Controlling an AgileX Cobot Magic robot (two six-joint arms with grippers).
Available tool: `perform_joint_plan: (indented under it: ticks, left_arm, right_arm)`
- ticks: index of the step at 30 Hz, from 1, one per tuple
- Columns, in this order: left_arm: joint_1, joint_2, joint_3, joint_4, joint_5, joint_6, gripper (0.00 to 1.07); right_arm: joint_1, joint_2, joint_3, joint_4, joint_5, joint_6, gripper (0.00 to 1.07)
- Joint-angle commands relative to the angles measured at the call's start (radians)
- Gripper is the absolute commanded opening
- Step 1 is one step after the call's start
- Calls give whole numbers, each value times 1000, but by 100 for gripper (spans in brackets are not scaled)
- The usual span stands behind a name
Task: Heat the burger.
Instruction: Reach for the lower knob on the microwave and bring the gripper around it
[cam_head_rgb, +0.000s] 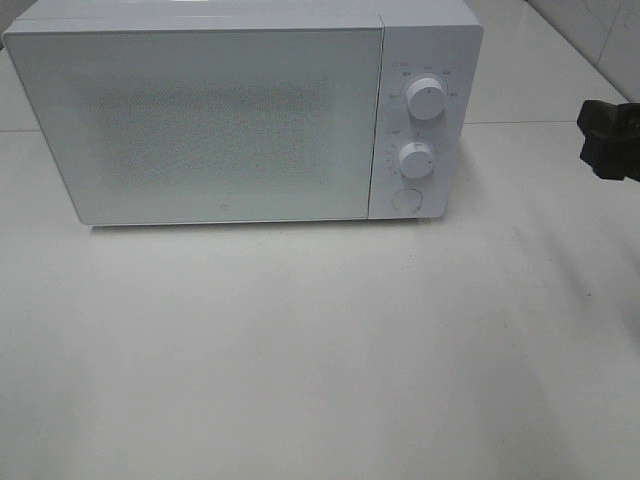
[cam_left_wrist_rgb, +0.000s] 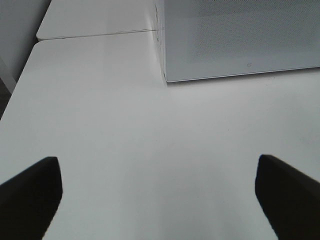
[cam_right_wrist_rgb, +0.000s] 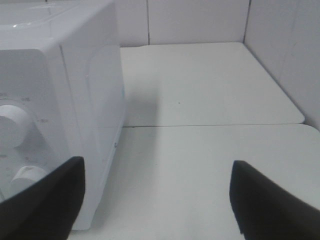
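Note:
The burger is out of view in all three views. A white microwave (cam_head_rgb: 200, 120) stands at the back of the table with its door shut. In the left wrist view my left gripper (cam_left_wrist_rgb: 160, 200) is open over bare tabletop, nothing between its fingers (cam_left_wrist_rgb: 30, 200), and the microwave's lower front corner (cam_left_wrist_rgb: 240, 40) is ahead of it. My right gripper (cam_right_wrist_rgb: 157, 200) is open and empty beside the microwave's control side (cam_right_wrist_rgb: 75, 100). From the high camera only its black end (cam_head_rgb: 608, 140) shows at the right edge.
The microwave's panel has two white knobs (cam_head_rgb: 427, 100) (cam_head_rgb: 416, 160) and a round button (cam_head_rgb: 406, 199). The white tabletop (cam_head_rgb: 320, 350) stretches in front. Tiled walls (cam_right_wrist_rgb: 200, 20) close the back and right side.

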Motion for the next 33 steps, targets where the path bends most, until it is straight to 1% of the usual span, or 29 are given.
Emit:
perform_joint_plan:
  ticks: [1, 10, 12, 13, 14, 15, 16, 17, 18, 19, 21, 22, 24, 25, 26, 28, 29, 30, 32, 33]
  left_arm:
    - [2, -23, 2, -5, -3, -5, 98]
    - [2, -23, 2, -5, -3, -5, 98]
    - [2, -23, 2, -5, -3, -5, 98]
    - [2, -23, 2, -5, -3, -5, 98]
    - [2, -23, 2, -5, -3, -5, 98]
    - [2, -23, 2, -5, -3, -5, 98]
    - [2, -23, 2, -5, -3, -5, 98]
    - [2, -23, 2, -5, -3, -5, 98]
    - [2, -23, 2, -5, -3, -5, 98]
    - [2, -23, 2, -5, -3, -5, 98]
    - [2, -23, 2, -5, -3, -5, 98]
    - [2, -23, 2, -5, -3, -5, 98]
    - [2, -23, 2, -5, -3, -5, 98]
    - [2, -23, 2, -5, -3, -5, 98]
    - [2, -23, 2, -5, -3, -5, 98]
    - [2, -23, 2, -5, -3, -5, 98]
    - [2, -23, 2, -5, -3, -5, 98]
    - [2, -23, 2, -5, -3, -5, 98]
    - [2, -23, 2, -5, -3, -5, 98]
    - [2, -23, 2, -5, -3, -5, 98]
  right_arm:
    - [-8, 56, 22, 62, -131, -45, 76]
    - [0, 170, 22, 111, -199, -47, 76]
    - [71, 228, 22, 210, -266, -113, 76]
    - [71, 228, 22, 210, -266, -113, 76]
    - [95, 244, 22, 248, -287, -142, 76]
    - [139, 278, 20, 322, -335, -193, 76]
    - [139, 278, 20, 322, -335, -193, 76]
    - [160, 292, 20, 361, -358, -210, 76]
    - [206, 325, 20, 424, -407, -234, 76]
    - [206, 325, 20, 424, -407, -234, 76]
    - [262, 361, 19, 484, -463, -234, 76]
    - [262, 361, 19, 484, -463, -234, 76]
    - [308, 394, 19, 508, -491, -233, 76]
    - [308, 394, 19, 508, -491, -233, 76]
    - [338, 409, 18, 523, -501, -232, 76]
    - [353, 415, 13, 540, -499, -230, 76]
    - [380, 427, 2, 584, -498, -230, 76]
    - [380, 427, 2, 584, -498, -230, 76]
    - [421, 447, -22, 631, -501, -230, 76]
    - [421, 447, -22, 631, -501, -230, 76]
